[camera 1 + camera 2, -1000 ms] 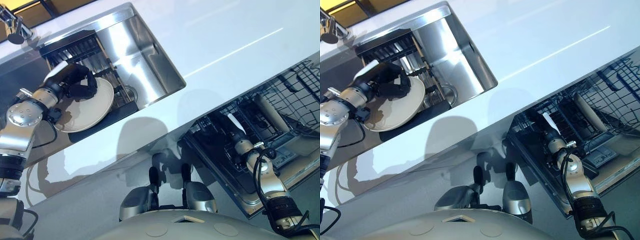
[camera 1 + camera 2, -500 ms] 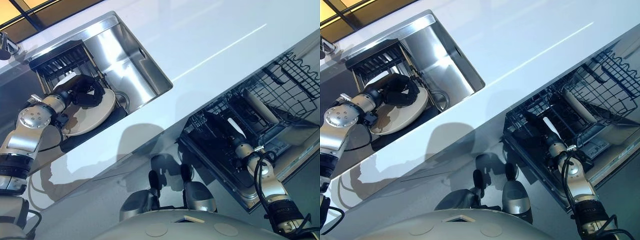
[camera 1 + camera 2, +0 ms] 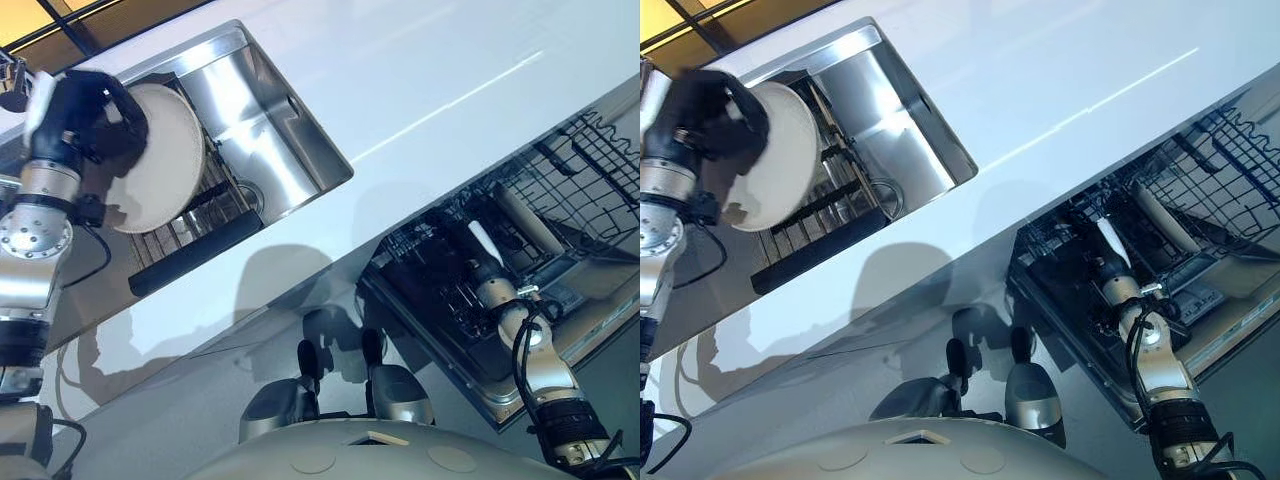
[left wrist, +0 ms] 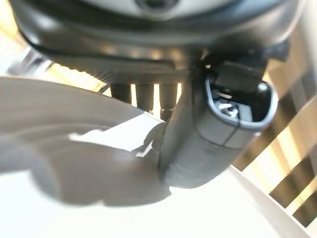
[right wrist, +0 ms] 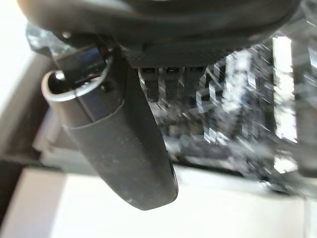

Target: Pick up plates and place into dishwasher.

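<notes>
My left hand is shut on a round cream plate and holds it tilted on edge above the sink. In the left wrist view the thumb lies across the plate's face, with the fingers curled behind its rim. My right hand hangs over the pulled-out lower dishwasher rack, relaxed and open, with nothing in it. Another pale plate stands on edge in that rack, past the right hand.
A dark slatted drying rack lies in the sink below the held plate. The faucet stands at the sink's far left. The white counter runs between sink and dishwasher. An upper wire basket juts out at the right.
My left hand has lifted the plate off the sink's rack, tipping it up on edge and carrying it up and to the left. The right hand has barely moved.
</notes>
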Available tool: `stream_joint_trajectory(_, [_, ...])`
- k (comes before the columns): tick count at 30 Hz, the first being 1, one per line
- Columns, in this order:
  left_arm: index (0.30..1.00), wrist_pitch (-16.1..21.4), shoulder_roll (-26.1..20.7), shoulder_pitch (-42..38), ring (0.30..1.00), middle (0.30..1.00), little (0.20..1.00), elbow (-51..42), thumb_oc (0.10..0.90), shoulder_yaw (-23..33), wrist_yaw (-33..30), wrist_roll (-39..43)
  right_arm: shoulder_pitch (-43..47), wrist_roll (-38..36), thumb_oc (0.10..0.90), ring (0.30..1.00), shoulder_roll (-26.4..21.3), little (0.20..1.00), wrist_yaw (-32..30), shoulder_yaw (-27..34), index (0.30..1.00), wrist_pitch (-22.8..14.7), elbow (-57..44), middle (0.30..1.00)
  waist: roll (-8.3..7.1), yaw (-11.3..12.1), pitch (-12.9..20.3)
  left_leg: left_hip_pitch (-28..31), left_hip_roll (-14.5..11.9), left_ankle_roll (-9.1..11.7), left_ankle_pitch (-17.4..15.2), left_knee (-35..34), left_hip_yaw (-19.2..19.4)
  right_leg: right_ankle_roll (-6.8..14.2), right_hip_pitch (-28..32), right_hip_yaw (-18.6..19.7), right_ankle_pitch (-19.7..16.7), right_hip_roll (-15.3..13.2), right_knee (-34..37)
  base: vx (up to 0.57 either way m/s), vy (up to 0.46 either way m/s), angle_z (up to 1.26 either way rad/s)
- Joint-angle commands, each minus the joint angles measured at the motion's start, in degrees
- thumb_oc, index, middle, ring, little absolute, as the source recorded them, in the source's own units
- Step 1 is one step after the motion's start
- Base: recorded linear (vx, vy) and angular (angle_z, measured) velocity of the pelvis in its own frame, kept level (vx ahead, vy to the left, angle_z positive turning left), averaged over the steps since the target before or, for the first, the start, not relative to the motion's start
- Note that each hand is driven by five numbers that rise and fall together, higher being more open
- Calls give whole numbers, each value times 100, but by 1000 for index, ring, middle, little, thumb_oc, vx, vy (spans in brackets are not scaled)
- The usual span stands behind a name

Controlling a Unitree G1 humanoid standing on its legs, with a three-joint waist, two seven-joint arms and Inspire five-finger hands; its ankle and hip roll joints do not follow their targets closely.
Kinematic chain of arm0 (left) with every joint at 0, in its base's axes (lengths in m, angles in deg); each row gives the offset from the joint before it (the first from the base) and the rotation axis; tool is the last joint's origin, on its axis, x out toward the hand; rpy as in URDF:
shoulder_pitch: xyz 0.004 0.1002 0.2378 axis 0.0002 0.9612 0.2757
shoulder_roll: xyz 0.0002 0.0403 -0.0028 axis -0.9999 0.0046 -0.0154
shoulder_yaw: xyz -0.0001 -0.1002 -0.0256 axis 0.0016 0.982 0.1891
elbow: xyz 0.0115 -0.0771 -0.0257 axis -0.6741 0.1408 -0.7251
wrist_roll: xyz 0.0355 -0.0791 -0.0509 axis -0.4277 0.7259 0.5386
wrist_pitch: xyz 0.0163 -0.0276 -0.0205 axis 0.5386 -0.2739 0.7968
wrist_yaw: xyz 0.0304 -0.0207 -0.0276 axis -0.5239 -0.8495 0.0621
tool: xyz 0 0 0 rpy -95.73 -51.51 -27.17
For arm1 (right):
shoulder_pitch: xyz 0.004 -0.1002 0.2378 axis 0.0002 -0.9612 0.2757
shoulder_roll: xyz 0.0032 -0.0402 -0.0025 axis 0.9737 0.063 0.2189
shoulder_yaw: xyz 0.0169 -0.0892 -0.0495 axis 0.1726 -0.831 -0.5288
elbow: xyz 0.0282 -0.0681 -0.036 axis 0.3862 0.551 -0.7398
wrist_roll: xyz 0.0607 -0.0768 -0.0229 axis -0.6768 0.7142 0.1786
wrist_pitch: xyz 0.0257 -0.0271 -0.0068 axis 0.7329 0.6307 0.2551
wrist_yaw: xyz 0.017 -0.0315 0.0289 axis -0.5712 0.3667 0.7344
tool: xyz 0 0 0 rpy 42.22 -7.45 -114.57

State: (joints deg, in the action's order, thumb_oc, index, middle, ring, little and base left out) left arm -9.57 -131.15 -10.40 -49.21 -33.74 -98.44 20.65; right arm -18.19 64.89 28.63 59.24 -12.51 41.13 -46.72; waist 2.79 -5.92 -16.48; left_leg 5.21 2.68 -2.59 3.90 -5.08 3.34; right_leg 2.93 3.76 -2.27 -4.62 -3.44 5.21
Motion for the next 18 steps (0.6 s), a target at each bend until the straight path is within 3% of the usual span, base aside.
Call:
stream_joint_trajectory(1, [300,649,-81,27,300,300,200,-231,100,717,-930,-664,145,-210,800,900,-191,900,-375,474,900,-659,-720,900,149,92,1014,130,117,-36,-860,193,241,121,-214,-122,1108,384,-801,-19,-41,-2])
stream_joint_trajectory(5, [300,679,58,275,300,300,200,-479,100,930,-1287,-974,183,-388,800,900,-186,900,-478,735,900,-697,-955,900,128,103,1100,195,80,-11,-856,131,259,113,-149,-150,1125,394,-764,-28,-43,2])
stream_joint_trajectory(11, [300,780,250,381,300,300,200,-706,100,1065,-2109,-1546,399,-528,800,900,-247,900,-1129,1095,900,-873,-1289,900,126,118,1206,286,33,27,-869,95,276,87,-59,-203,1166,404,-753,-14,-17,2])
stream_joint_trajectory(15, [300,821,342,335,300,300,200,-879,100,1065,-2680,-2019,574,-584,800,900,-257,900,-1486,1249,900,-1268,-1707,900,129,129,1260,314,16,37,-875,90,267,65,-25,-227,1188,412,-766,-7,-8,1])
stream_joint_trajectory(18, [300,759,471,143,300,300,200,-1035,100,914,-3225,-2635,770,-718,800,900,-247,900,-1257,1167,900,-1517,-2131,900,130,147,1316,333,20,43,-889,91,242,50,-4,-238,1212,420,-788,-32,-19,1])
